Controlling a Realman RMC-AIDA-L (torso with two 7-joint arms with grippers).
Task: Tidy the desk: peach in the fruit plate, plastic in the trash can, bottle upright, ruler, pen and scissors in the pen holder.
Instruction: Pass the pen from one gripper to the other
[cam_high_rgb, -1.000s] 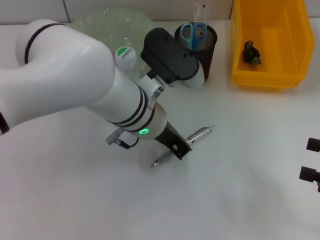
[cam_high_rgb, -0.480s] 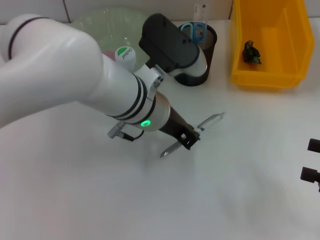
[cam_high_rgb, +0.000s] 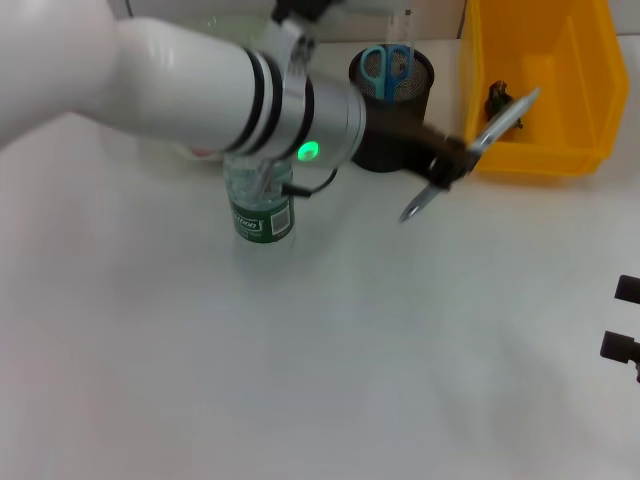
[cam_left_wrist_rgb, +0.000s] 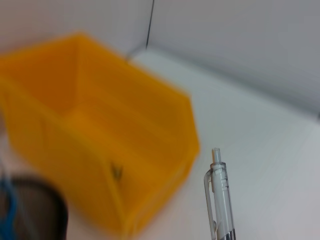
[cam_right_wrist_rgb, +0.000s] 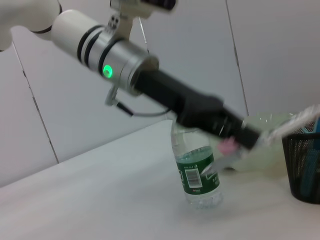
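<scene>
We log the desk (cam_high_rgb: 300, 380) from left to right. The bottle (cam_high_rgb: 262, 205) stands upright, partly behind the left arm (cam_high_rgb: 200, 85); the right wrist view shows it standing too (cam_right_wrist_rgb: 198, 172). The left gripper (cam_high_rgb: 448, 160) is raised above the desk, between the pen holder (cam_high_rgb: 392, 105) and the yellow bin (cam_high_rgb: 535, 90), its jaws closed on the pen (cam_high_rgb: 470, 150), which is tilted and clear of the desk. In the left wrist view the pen (cam_left_wrist_rgb: 220, 200) is to the right of the bin (cam_left_wrist_rgb: 100, 130). Blue-handled scissors (cam_high_rgb: 386, 68) and probably the clear ruler (cam_high_rgb: 400, 25) stand in the holder. A dark scrap (cam_high_rgb: 503, 105) lies in the bin. The right gripper (cam_high_rgb: 625, 330) sits at the far right edge; its jaws are partly open.
</scene>
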